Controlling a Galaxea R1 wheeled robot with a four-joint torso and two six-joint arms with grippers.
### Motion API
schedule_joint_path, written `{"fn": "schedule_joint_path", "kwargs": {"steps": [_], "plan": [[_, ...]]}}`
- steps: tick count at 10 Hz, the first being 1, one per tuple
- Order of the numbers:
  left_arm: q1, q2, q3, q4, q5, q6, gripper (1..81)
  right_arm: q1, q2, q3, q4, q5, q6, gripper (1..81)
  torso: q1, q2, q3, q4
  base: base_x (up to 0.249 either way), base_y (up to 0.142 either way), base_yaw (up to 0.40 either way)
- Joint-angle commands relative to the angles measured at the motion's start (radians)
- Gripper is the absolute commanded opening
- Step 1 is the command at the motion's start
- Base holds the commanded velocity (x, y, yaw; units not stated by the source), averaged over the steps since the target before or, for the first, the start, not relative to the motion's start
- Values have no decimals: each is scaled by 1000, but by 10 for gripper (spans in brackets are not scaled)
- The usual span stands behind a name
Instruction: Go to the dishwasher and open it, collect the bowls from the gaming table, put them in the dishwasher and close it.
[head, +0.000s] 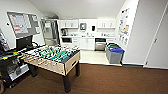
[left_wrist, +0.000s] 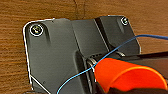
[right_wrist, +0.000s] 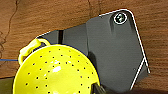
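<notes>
Head view: break room with brown wood-grain plank floor (head: 112, 80) in front, pale tile at the kitchenette beyond. Foosball table with green field, rods and light wood sides on dark legs (head: 53, 58) at centre left, not the yellow-sided gaming table of the task. Brushed stainless-steel dishwasher with horizontal bar handle (head: 100, 44) set under the counter at the far wall, door closed, between white cabinet doors (head: 87, 43). Grey rectangular bins with blue and green lids (head: 114, 53) against the right wall, near the dishwasher. Tall steel refrigerator (head: 50, 32) at the far left end of the counter; grey notice board (head: 23, 23) on the left wall.

Left wrist view: smooth, glossy orange plastic bowl (left_wrist: 127, 76), rounded rim, seen close before the dark robot plate, above wood-grain floor. Thin blue cable (left_wrist: 105, 56) arcing across plate and bowl. Left pincer: opening and hold on the bowl not discernible.

Right wrist view: glossy yellow perforated bowl with looped handle (right_wrist: 55, 72), colander-like, small round holes scattered over its domed surface, seen close before the dark plate, above the same floor. Right pincer: opening and hold on this bowl likewise not discernible.
</notes>
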Motion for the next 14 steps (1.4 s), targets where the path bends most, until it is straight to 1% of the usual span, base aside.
{"fn": "schedule_joint_path", "kwargs": {"steps": [1,4,7,14], "plan": [[-37,-9,-2,-8,47,-7,10,40,-1,0,-15,-25,-4,10,0,0,0,0,137,-99,0],[-37,7,-2,-7,45,-5,10,39,-3,0,-18,-25,-14,10,0,0,0,0,137,-101,0],[-37,3,-2,-7,42,-5,10,40,0,5,-20,-25,-16,10,0,0,0,0,136,-90,0],[-37,1,-2,-4,39,-5,10,45,0,0,-9,-24,-10,10,0,0,0,0,132,0,0]]}}
